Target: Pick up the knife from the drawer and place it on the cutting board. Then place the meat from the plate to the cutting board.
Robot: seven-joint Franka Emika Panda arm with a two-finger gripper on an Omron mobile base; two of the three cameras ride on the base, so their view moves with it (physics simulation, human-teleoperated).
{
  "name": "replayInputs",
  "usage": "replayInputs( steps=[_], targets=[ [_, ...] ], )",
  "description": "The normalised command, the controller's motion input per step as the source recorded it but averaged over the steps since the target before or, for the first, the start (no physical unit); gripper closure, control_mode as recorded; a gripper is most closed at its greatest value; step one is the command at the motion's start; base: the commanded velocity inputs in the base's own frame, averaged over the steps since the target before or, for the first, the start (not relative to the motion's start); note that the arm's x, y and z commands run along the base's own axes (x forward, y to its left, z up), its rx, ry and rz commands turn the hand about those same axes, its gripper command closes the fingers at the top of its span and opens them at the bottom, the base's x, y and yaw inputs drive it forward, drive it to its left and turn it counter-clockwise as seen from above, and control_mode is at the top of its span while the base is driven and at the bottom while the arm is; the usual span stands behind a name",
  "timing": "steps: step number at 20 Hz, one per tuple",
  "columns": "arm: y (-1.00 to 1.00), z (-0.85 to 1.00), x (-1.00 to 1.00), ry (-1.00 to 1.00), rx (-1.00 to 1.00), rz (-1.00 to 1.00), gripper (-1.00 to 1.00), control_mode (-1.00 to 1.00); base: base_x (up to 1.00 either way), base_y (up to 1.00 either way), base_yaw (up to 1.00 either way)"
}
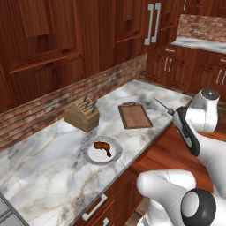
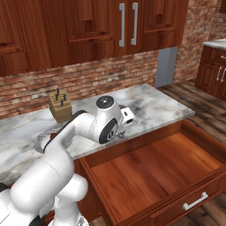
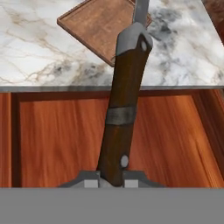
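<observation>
The claw (image 3: 109,183) is pinching the knife (image 3: 124,105) by the butt of its dark handle, and in the hand view the two fingertips (image 3: 89,180) barely peek up on either side of it, their lower parts cut off at the bottom. The handle runs straight out from the claw, but the blade is cropped by the top edge there, so its tip is lost. Directly under the claw lies the orange-brown floor of the open drawer (image 3: 57,140), and just past it the marble counter (image 3: 39,52) edge. The board (image 3: 103,26) lies on the counter beyond, ahead of the claw and slightly to one side; its far corners are cut off, and whether the blade hangs over the board or short of it is hard to tell from here. From the left base view the knife (image 1: 164,106) shows as a thin grey sliver poking out past the hand toward the board (image 1: 134,115), with the fingers themselves buried behind the white wrist. Farther along the counter from the claw sits the plate (image 1: 88,154) with the meat (image 1: 103,148) on it, small and glossy, and behind that a knife block (image 1: 82,114). In the right base view the arm's big joint covers the board and the plate completely; the drawer (image 2: 154,172) stands pulled wide open below, and the block (image 2: 60,106) pokes out behind the arm.
</observation>
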Motion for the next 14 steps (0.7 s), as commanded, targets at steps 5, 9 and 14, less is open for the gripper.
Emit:
replayInputs(
  steps=[5,9,14],
  targets=[
    [0.17,-0.01,0.45,0.00,0.00,0.05,1.00,-1.00,0.00,0.00,0.00],
    [0.22,0.00,0.45,0.00,0.00,0.05,1.00,-1.00,0.00,0.00,0.00],
    [0.29,0.00,0.46,0.00,0.00,0.05,1.00,-1.00,0.00,0.00,0.00]
  ],
)
